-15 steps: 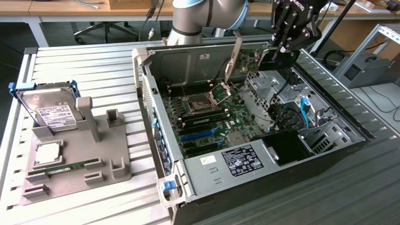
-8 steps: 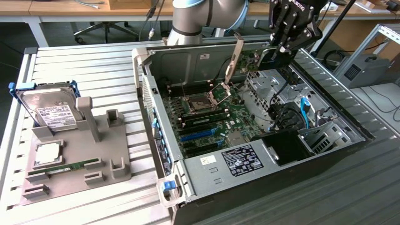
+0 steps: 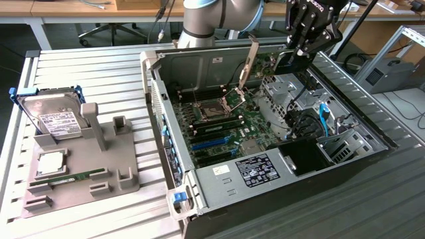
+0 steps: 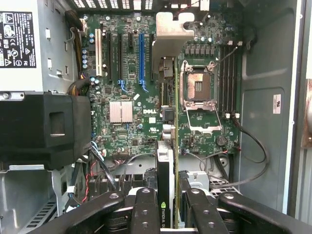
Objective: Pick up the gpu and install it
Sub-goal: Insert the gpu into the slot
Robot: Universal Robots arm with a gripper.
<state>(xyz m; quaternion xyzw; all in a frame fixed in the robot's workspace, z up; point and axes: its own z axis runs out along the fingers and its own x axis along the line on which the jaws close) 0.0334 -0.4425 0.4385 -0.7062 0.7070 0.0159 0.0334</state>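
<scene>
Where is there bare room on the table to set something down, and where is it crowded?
Bare table lies beyond the hard drive, at the exterior view's upper left, and a narrow strip runs between the gray stand and the case. The case is crowded: cables, motherboard, and the graphics card held over it in the fingers.

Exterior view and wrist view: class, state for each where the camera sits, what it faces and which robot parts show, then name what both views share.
Exterior view: off the arm, raised, looking down on the open computer case; the arm and gripper show.
Wrist view: on the wrist, looking along the fingers past the gpu into the case at the motherboard; the fingers show.
Shared: the gripper shut on the gpu, the motherboard and the case.
</scene>
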